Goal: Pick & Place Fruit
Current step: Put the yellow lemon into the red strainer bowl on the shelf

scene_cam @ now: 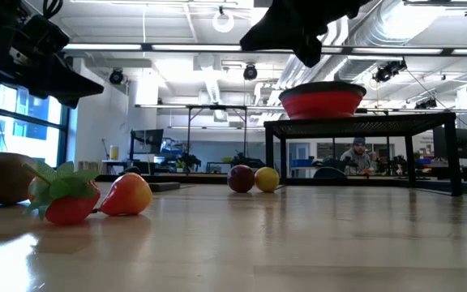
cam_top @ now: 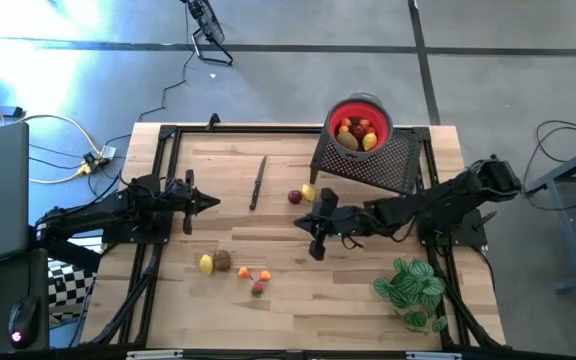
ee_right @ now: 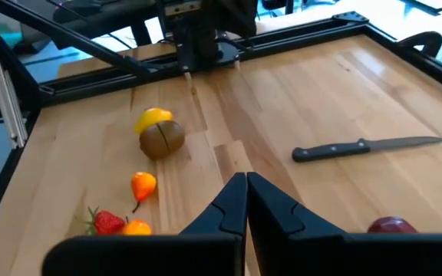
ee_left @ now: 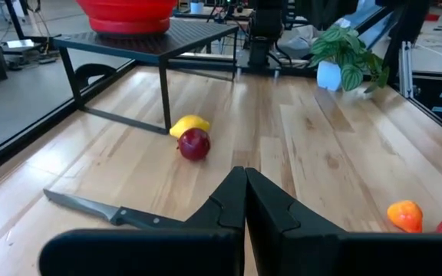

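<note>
From above, the right gripper [cam_top: 316,238] hangs over mid-table with fingers pressed together and nothing in them; the red fruit [cam_top: 294,197] and the yellow fruit [cam_top: 309,192] lie just beyond it, toward the red bowl [cam_top: 360,122] on its black stand [cam_top: 373,162], so the right arm is the nearer one; the left gripper [cam_top: 208,204] waits at the left, likewise closed and empty, with the knife [cam_top: 258,182] lying lengthwise between it and the pair; a loose group of fruit [cam_top: 230,267] sits nearer the front edge.

At table height, the pair rest touching on the pale wooden table [scene_cam: 298,243], below the bowl; a person sits far off in the room.

From the left wrist, the pair lie just past the knife.

From the right wrist, the front group shows ahead; the red piece peeks in beside the fingers.
</note>
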`<state>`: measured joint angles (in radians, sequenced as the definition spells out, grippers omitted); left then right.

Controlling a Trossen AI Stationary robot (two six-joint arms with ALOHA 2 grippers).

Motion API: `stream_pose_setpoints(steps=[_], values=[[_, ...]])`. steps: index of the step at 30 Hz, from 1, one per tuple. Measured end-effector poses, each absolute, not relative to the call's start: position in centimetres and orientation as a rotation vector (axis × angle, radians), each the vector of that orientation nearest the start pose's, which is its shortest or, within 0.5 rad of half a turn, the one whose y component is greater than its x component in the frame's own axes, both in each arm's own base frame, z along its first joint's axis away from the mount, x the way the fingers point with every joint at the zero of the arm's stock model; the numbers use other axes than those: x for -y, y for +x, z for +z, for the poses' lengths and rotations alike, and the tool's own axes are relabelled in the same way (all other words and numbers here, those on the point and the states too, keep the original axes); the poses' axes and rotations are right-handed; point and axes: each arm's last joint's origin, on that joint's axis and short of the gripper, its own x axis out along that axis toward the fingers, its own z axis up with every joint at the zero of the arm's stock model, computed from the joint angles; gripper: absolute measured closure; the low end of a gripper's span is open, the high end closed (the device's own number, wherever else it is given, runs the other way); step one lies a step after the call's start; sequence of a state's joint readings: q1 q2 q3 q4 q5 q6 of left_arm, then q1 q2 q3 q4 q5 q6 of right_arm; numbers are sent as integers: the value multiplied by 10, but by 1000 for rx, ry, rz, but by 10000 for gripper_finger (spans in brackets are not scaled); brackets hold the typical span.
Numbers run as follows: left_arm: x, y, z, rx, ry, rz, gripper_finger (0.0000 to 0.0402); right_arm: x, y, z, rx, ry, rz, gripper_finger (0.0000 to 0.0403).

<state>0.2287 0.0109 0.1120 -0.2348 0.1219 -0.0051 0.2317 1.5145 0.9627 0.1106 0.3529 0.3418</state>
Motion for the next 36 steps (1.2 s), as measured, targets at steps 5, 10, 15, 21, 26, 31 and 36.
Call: stream_pose_setpoints(steps=[5,10,15,21,26,31,36], values=[[-17,88,178,-132,-29,107,402,-69,326,246,-406,216,-162,400],[-17,88,178,-132,-29,107,402,-74,325,248,-392,214,-152,401],[-17,88,178,-132,-29,107,402,-75,325,248,-390,214,-147,401],[-17,88,178,-133,-29,107,402,-77,325,248,-390,212,-142,401],[-17,88,178,-133,-29,107,402,-77,324,247,-397,210,-144,401],[-17,88,178,-133,-29,108,402,-77,324,246,-412,178,-141,401],[-17,88,177,-133,-29,108,402,-76,324,246,-414,131,-134,401]])
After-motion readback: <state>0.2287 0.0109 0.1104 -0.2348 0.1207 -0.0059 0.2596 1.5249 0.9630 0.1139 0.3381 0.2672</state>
